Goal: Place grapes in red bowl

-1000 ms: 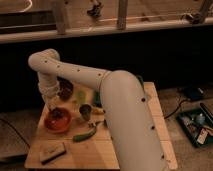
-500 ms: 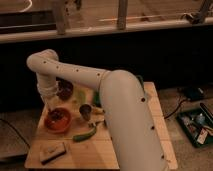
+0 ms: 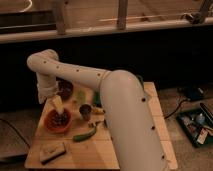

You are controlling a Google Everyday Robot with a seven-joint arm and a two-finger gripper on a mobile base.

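Note:
The red bowl is a shallow orange-red dish at the left of the wooden table. A dark bumpy cluster, the grapes, lies inside it. My gripper hangs at the end of the white arm, just above the bowl's far rim and right over the grapes. Whether it touches the grapes does not show.
A dark maroon dish stands behind the gripper. A small dark cup is right of the bowl. A green pepper-like vegetable lies in front of it. A flat brownish block lies near the front left edge. My arm covers the table's right half.
The gripper has stayed over the red bowl with only a slight shift. The grapes and the other things have not visibly moved.

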